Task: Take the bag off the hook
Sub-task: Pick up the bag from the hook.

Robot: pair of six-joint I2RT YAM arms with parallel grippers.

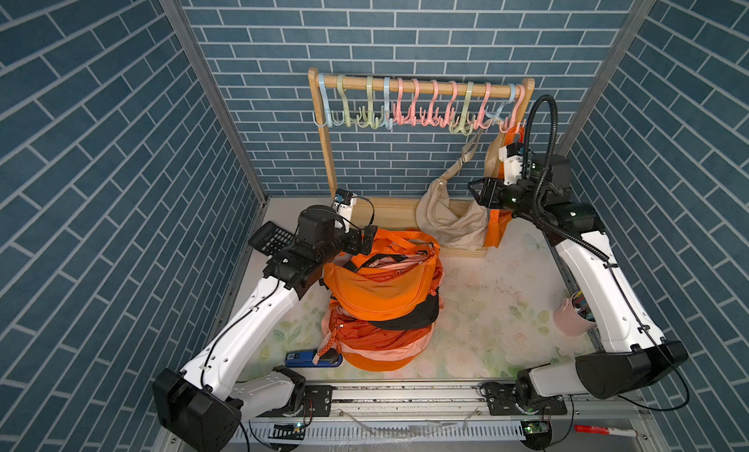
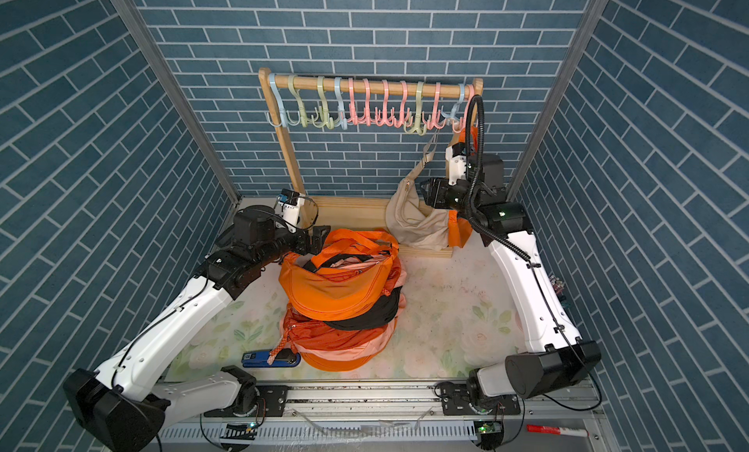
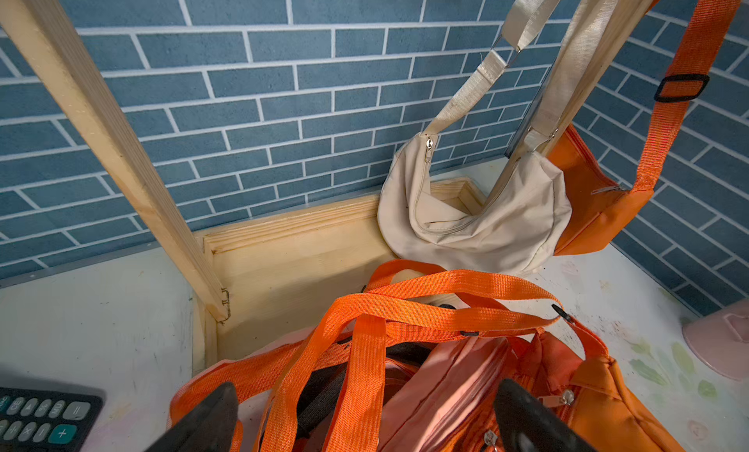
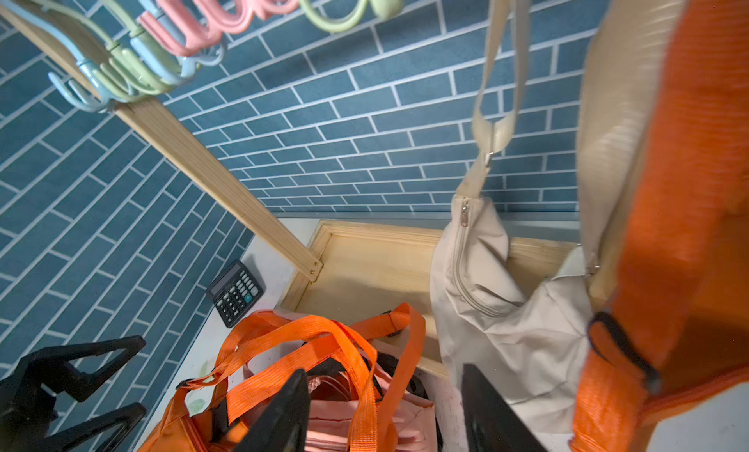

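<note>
While the beige sling bag (image 4: 506, 340) hangs just beside it, right end effector (image 4: 385, 373) sits parted, empty; left end effector (image 3: 367, 385) gapes wide above the orange bag pile (image 3: 405, 308).

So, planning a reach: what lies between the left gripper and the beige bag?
In the left wrist view: looped orange straps, then the wooden rack base.

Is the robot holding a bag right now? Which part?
Nothing is held. The left gripper stands open over the orange bag pile; the right gripper is open beside the beige bag, not gripping it.
</note>
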